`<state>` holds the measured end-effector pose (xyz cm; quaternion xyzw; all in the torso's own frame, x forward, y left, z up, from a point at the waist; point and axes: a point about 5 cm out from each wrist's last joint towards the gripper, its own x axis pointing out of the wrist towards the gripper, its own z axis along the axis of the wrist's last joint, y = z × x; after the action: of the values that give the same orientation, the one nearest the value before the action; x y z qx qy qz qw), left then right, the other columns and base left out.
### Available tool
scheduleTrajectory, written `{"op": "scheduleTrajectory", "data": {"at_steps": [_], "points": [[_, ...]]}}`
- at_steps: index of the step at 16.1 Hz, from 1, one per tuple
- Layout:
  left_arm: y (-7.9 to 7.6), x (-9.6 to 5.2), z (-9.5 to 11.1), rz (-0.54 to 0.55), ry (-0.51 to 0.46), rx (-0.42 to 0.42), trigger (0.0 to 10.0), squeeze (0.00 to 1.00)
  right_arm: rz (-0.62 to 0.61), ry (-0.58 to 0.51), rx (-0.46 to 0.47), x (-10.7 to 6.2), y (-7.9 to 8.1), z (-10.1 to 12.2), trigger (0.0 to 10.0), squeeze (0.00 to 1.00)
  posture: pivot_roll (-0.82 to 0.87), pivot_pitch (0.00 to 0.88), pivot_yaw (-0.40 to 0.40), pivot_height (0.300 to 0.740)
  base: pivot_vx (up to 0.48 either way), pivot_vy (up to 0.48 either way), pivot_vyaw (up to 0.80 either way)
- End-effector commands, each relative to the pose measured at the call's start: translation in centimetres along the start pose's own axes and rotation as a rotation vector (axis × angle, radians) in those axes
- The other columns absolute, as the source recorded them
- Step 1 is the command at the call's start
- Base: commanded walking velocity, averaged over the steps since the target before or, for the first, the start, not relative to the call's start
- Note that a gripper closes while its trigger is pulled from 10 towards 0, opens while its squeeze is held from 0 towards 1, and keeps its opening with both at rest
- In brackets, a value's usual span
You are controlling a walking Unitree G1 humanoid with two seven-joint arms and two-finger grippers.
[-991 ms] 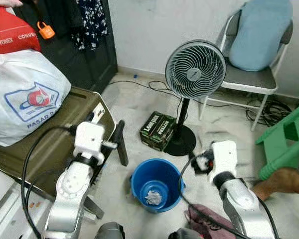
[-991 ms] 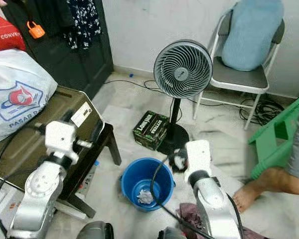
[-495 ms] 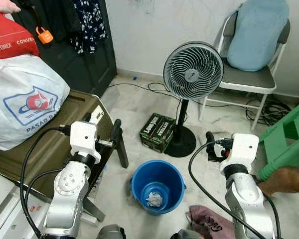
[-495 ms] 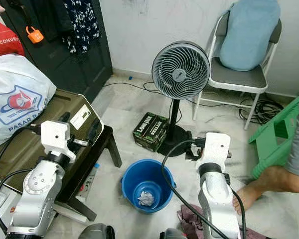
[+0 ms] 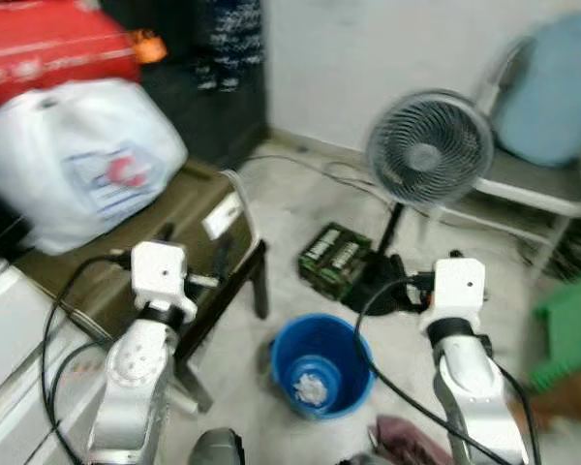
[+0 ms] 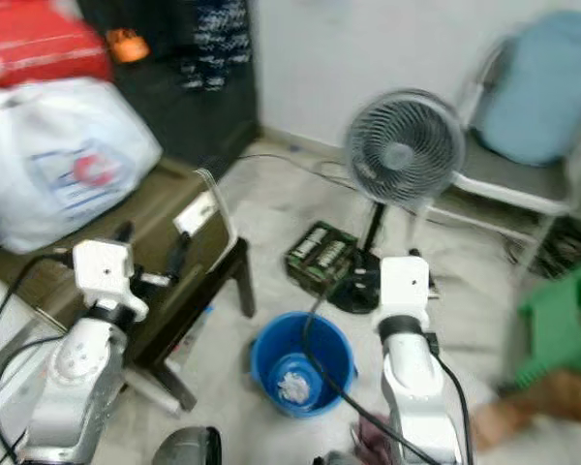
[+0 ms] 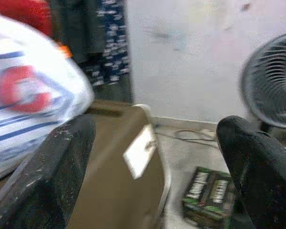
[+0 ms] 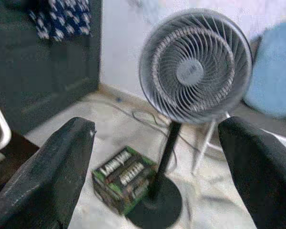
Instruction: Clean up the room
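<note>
Cloth (image 5: 407,438): a pinkish rag on the floor at the near edge of the head views, just beside the right arm's base; it looks like the likeliest thing left to pick up, though blur hides its shape and long axis.
Bucket (image 5: 321,360): blue, upright on the floor between the two arms, with a crumpled white wad (image 5: 312,389) lying at its bottom.
Key relation: the cloth lies below and behind the right gripper's fingers, toward the robot, so that arm is the nearer one; it would have to turn down and back to reach it. The bucket is just to the left of the cloth.
Right gripper (image 8: 155,152): raised beside the bucket, pointing forward at the fan; fingers spread wide, nothing between them, touching nothing.
Left gripper (image 7: 152,167): raised over the edge of the low brown table (image 5: 198,208); fingers (image 7: 52,167) spread wide, empty.
Box (image 5: 334,259): green and black, on the floor beyond the bucket, next to the fan's base.
Fan (image 5: 428,150): standing upright past the box.
Bag (image 5: 82,160): white plastic, resting on the table.
Chair (image 6: 523,184): folding, by the far wall, with a blue cushion.
</note>
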<state>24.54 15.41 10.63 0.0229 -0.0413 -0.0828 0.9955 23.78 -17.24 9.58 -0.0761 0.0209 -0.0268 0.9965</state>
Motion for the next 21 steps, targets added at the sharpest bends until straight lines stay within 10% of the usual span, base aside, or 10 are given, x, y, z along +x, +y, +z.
{"op": "scheduleTrajectory", "data": {"at_steps": [1, 21], "points": [[-0.36, 0.12, -0.01, -0.014, -0.002, -0.006, 10.0, 0.00, 0.010, -0.026, -0.054, -0.14, -0.16, 0.27, 10.0, 0.00, -0.04, 0.000, 0.016, 0.740, 0.000, 0.000, 0.00], [0.09, 0.86, 0.26, 0.014, 0.003, 0.068, 10.0, 0.00, 0.080, -0.027, -0.038, -0.14, 0.52, -0.02, 10.0, 0.00, -0.04, 0.000, 0.014, 0.740, 0.000, 0.000, 0.78]]}}
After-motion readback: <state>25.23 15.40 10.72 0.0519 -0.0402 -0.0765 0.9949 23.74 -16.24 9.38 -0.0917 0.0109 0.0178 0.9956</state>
